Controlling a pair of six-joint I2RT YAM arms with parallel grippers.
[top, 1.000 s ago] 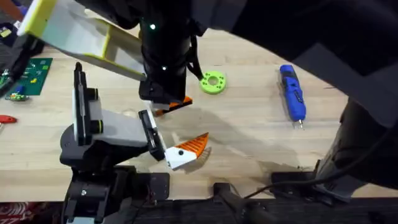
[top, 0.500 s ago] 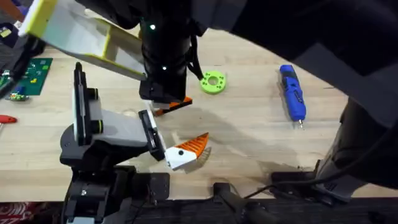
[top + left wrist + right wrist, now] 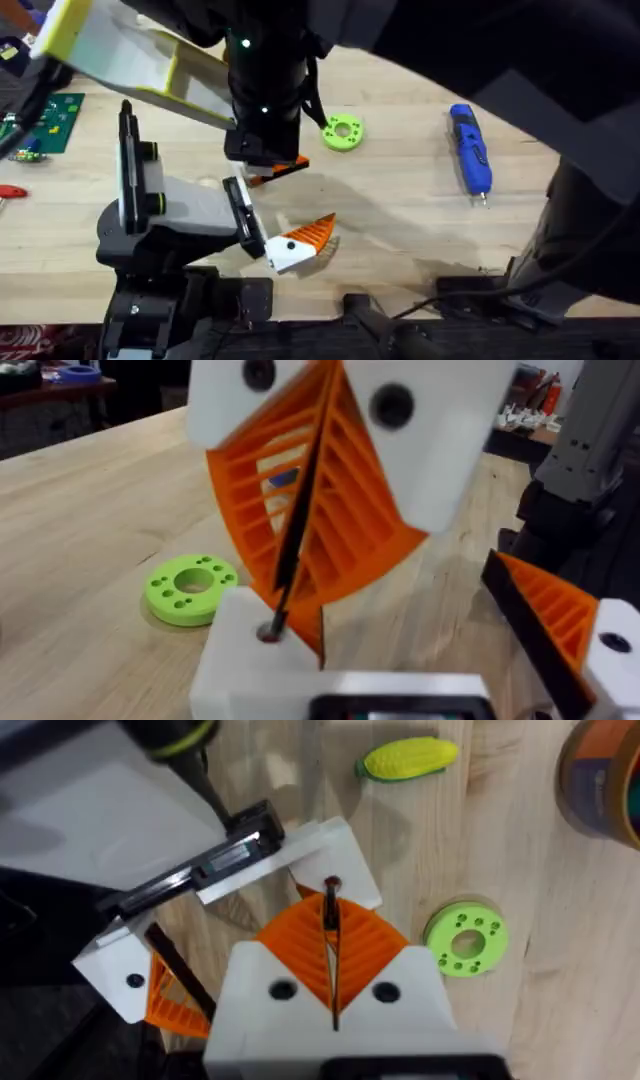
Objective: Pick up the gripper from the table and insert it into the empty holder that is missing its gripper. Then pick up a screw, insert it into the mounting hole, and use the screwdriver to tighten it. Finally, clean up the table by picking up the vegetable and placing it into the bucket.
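Screw (image 3: 330,884): a thin dark shaft clamped between the orange ribbed pads (image 3: 300,945) of the right gripper (image 3: 330,905). The pads are pressed together on it, and its reddish end sits at a hole in a white block (image 3: 335,845). The left wrist view shows that end at the mouth of the hole. How deep it has gone in cannot be told.

The white block sits at the right end of the holder (image 3: 180,215), beside a black plate. The orange wedge near the table's (image 3: 400,220) front edge is the holder's other finger; the block is the base of the gripper being fitted. It looks seated, but the joint itself is hidden.

Further out:
- A lime-green ring (image 3: 343,132) lies just beyond the work point.
- The screwdriver (image 3: 470,150) is well apart, to the far right.
- The vegetable (image 3: 410,758), a yellow corn cob, is on the table near the bucket (image 3: 605,775) and not yet in it.

Risks, as judged from here:
- The shaft seems to lean slightly against the hole's axis. Pushing down on that line could jam it or skid it off the rim.
- The ribbed pads hold a thin round shaft poorly, so it may slip or pivot under load.
- If the gripper lets go before the screw stands on its own, it may topple, roll across the table or drop into the holder.
- The screwdriver is a long reach away, so the screw would be left unsupported for a while.
- A side push on the block could unseat the gripper.
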